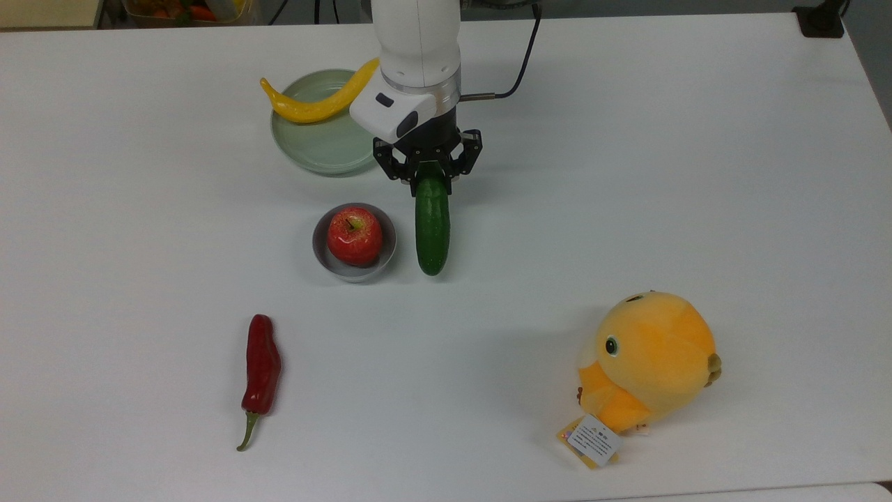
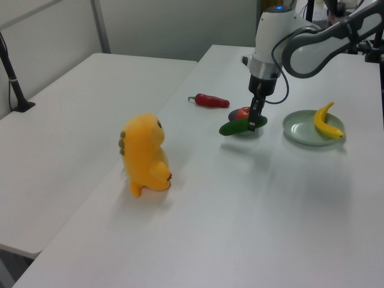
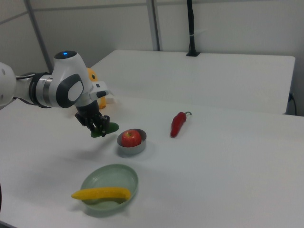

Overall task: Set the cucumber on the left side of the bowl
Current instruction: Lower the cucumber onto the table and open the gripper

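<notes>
Green cucumber (image 1: 432, 226) is clamped at one end by the tool (image 1: 426, 174), fingers closed on it. Top view shows it running lengthwise just beside the grey bowl (image 1: 354, 268), on the top view's right, apart from the rim. Left view puts the cucumber (image 2: 239, 126) in front of the bowl and hides most of the bowl; whether the free end touches the table (image 1: 627, 174) cannot be told. Right view shows the cucumber (image 3: 105, 128) from the side, on the right view's left of the bowl (image 3: 132, 147), red apple (image 3: 130, 138) inside. Arm comes down near-vertical, wrist pointing down over the table.
</notes>
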